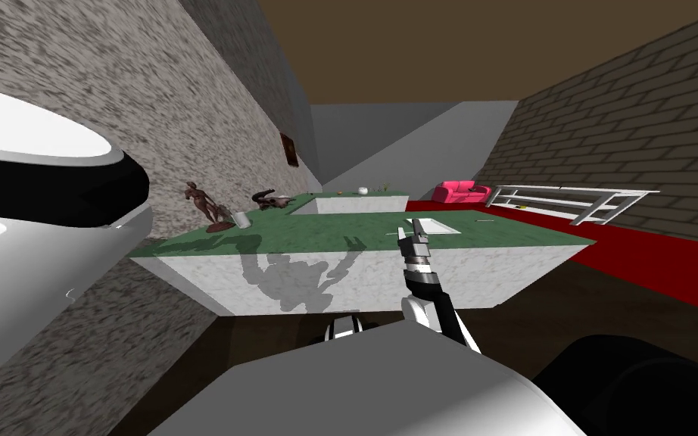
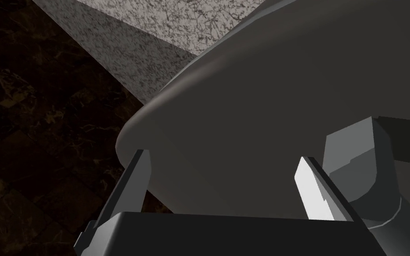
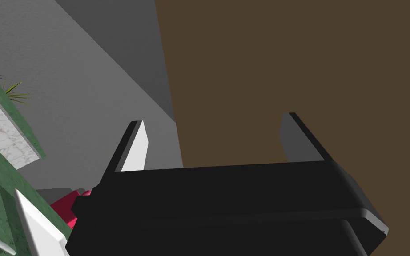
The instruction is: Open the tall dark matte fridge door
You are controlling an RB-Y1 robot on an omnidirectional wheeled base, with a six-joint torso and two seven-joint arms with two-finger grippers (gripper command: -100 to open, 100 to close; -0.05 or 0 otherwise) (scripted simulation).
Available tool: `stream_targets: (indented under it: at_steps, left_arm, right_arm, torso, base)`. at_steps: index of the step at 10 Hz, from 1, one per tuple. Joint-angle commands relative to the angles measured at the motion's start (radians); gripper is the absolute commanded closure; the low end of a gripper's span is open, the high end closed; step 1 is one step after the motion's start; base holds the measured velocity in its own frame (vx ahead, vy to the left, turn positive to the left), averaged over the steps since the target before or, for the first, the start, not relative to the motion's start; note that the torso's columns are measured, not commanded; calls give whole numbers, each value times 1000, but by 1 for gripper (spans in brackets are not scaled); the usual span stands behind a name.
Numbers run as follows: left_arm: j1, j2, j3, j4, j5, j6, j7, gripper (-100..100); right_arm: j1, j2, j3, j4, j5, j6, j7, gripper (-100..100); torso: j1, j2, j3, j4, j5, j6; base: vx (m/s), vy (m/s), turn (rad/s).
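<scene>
The jaws of the left gripper are seen spread wide with nothing held between them, above a dark marbled floor and near the foot of a speckled grey wall. The jaws of the right gripper are likewise parted and empty, tilted up toward a brown ceiling. That gripper is raised at the near side of a green-topped counter with pale marbled sides, and its tips are seen just beside a white tray lying on the top. Two dark figurines and a small white cup are grouped at the counter's left end. A pink sofa and a white rack are seen beyond, before a brick wall. Where the fridge stands cannot be told.
</scene>
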Motion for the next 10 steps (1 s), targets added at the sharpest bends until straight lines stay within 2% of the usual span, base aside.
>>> stream_targets:
  at_steps: [1,2,3,6,7,10]
  left_arm:
    - [-70,24,17,16,-34,22,-9,-100]
    - [-87,24,17,16,-34,22,-9,-100]
    - [-124,41,29,27,-58,38,-16,-100]
    - [-202,56,40,35,-79,51,-22,-100]
    - [-237,68,48,41,-96,61,-27,-100]
    - [-312,78,55,46,-109,69,-31,-100]
  right_arm:
    - [0,0,0,0,0,0,0,0]
    - [0,0,0,0,0,0,0,0]
    - [0,0,0,0,0,0,0,0]
    - [0,0,0,0,0,0,0,0]
    - [0,0,0,0,0,0,0,0]
    - [0,0,0,0,0,0,0,0]
  torso:
    - [1,1,0,0,0,0]
    - [3,-3,0,-2,5,2]
    - [6,-5,-1,-3,7,2]
    - [15,-14,-4,-7,17,7]
    - [17,-14,-4,-7,18,7]
    - [15,-14,-4,-7,17,8]
  base:
    - [47,-2,-107]
    - [46,-10,-68]
    - [50,-22,-85]
    - [47,-22,-59]
    - [33,-15,-66]
    - [27,-10,-49]
